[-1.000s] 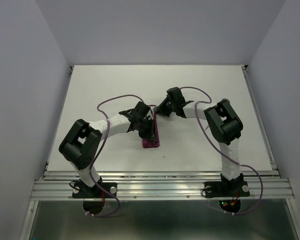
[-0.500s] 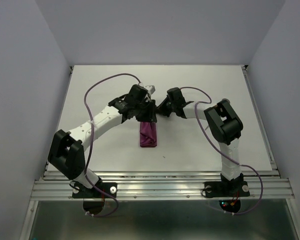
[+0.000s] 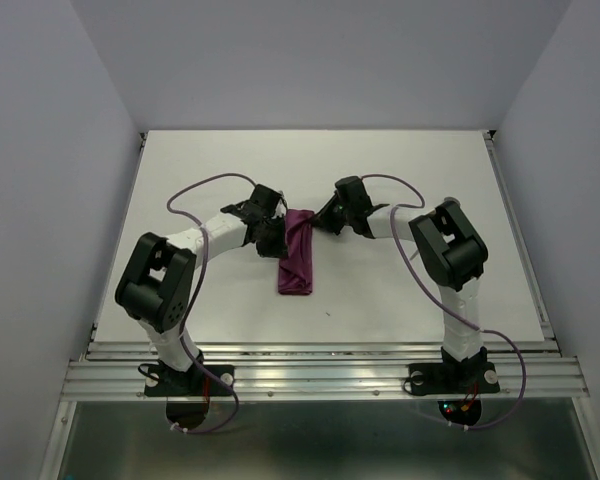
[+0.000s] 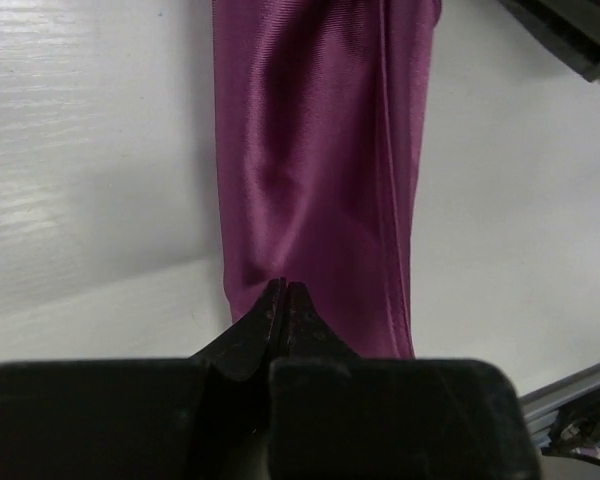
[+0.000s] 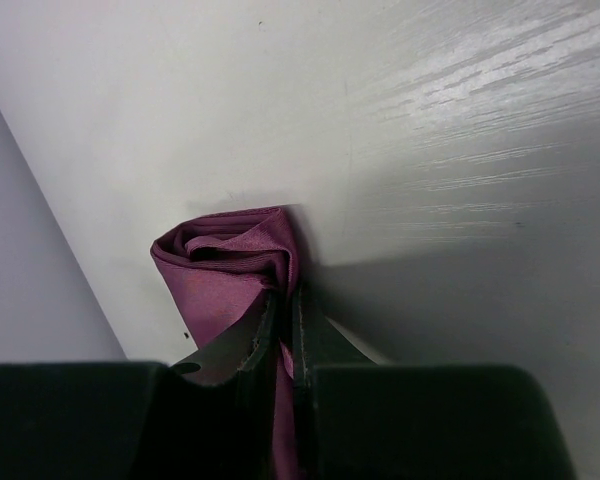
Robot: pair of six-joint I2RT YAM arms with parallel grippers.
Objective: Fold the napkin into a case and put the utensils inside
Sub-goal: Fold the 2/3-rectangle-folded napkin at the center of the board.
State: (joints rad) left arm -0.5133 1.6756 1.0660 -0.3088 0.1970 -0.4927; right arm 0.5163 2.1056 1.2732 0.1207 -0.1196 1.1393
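The plum-purple napkin (image 3: 298,255) lies mid-table as a narrow folded strip, a case shape, running from far to near. My left gripper (image 3: 276,240) sits at the strip's upper left edge. In the left wrist view the left gripper (image 4: 283,287) is shut, its tips over the napkin (image 4: 320,170), with no cloth seen between them. My right gripper (image 3: 319,222) is at the strip's far right corner. The right wrist view shows the right gripper (image 5: 285,295) shut on a fold of the napkin (image 5: 225,265), whose end is bunched and curled. The utensils are out of view.
The white table (image 3: 430,170) ends at a metal rail (image 3: 320,375) along the near edge, where both arm bases are bolted. Grey walls enclose the left, right and far sides. Purple cables loop over both arms.
My left arm reached out to the far end of the napkin, then drew back beside the strip, and its jaws are shut. More of the napkin shows. The right gripper stayed put.
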